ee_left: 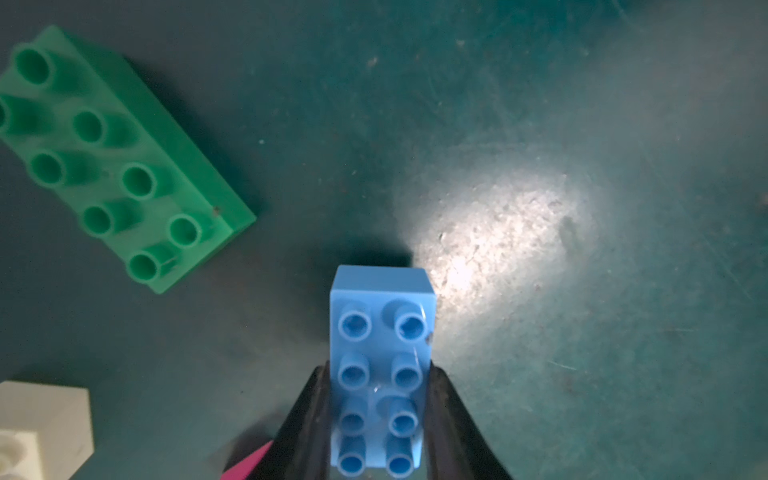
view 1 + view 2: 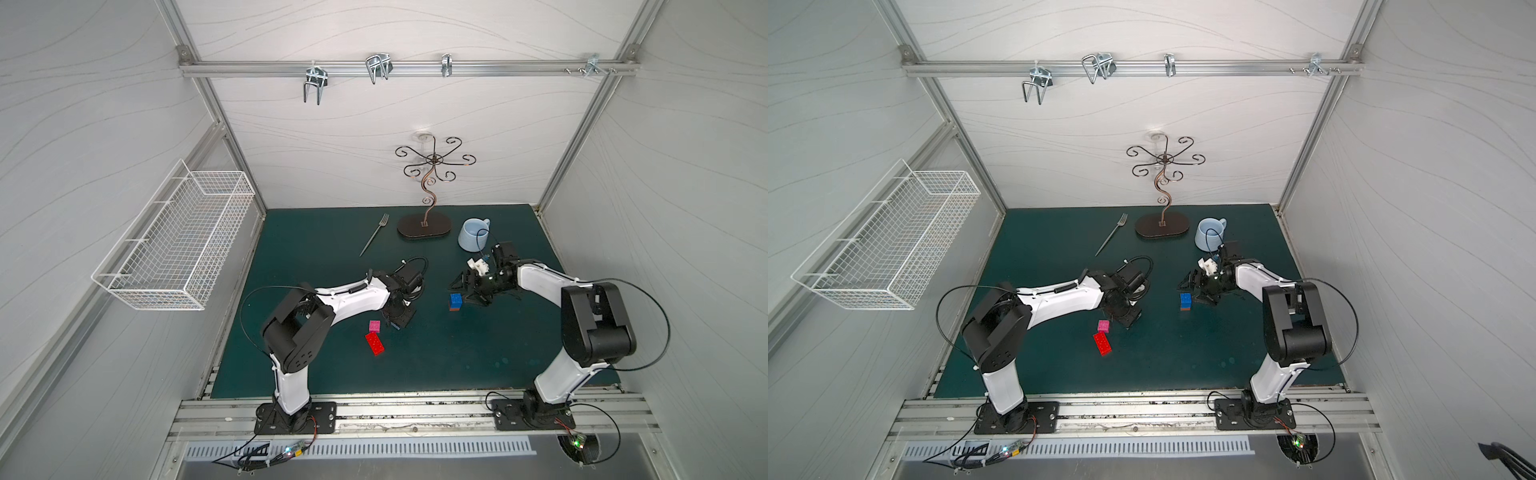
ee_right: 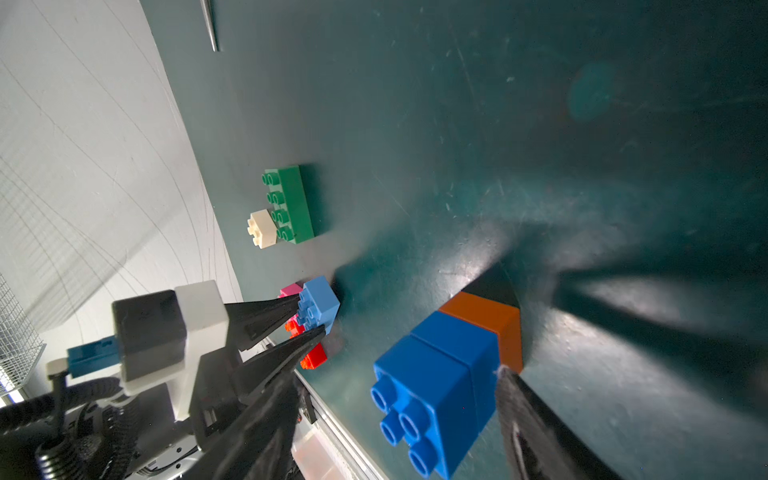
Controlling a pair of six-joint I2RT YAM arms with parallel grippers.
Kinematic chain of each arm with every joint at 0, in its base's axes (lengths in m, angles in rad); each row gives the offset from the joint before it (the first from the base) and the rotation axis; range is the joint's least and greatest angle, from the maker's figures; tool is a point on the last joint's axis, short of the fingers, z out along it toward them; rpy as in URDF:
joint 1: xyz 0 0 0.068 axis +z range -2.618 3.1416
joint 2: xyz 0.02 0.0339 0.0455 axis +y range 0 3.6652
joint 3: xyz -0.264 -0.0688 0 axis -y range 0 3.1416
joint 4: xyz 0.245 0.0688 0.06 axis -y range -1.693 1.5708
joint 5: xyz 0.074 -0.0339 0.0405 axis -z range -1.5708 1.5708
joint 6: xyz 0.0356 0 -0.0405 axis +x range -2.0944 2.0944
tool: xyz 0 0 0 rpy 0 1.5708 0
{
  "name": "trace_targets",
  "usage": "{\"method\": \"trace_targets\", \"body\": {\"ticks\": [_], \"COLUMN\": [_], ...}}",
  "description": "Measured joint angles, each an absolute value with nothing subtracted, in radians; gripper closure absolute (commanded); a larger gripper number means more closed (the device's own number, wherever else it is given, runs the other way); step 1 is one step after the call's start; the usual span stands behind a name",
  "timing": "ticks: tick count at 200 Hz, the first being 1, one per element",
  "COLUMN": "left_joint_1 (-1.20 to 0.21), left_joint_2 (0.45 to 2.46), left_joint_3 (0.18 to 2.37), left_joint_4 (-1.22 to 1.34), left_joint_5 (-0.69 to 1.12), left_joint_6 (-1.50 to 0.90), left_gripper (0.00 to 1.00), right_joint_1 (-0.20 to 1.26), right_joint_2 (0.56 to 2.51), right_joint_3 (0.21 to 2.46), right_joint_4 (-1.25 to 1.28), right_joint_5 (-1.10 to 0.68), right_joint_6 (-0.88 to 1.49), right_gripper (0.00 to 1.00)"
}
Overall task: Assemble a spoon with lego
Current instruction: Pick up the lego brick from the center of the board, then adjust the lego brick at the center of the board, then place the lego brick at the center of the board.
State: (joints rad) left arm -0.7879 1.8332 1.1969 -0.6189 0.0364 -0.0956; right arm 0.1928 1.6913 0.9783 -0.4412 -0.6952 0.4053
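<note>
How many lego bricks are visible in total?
8. Light blue brick in the left gripper; green, cream, pink and red bricks loose on the mat; two blue stacked on orange. More may be hidden.

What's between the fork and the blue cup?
The curly wire stand's dark oval base sits between the fork and the cup. It shows in both top views.

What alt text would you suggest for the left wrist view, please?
A long light blue lego brick, studs toward the camera, is gripped between two black fingers over a dark green mat. A long green brick and a cream brick lie nearby.
</note>
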Motion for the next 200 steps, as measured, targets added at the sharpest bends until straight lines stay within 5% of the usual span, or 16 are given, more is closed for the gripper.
{"method": "trace_targets", "body": {"ticks": [107,200], "left_joint_1": [-0.867,-0.867], "left_joint_2": [1.922,1.908], "left_joint_3": [1.343,1.276], "left_joint_4": [-0.622,-0.636], "left_joint_5": [0.173,0.156], "left_joint_6": [0.056,0.078], "left_gripper": [0.75,0.75], "right_joint_1": [0.039,0.187], "right_joint_2": [1.508,1.691], "right_joint_3": [0.978,0.962], "right_joint_4": [-0.508,-0.421], "right_joint_5": [-0.601,-0.720], "right_joint_6": [0.423,0.456], "right_gripper": [0.21,0.19]}}
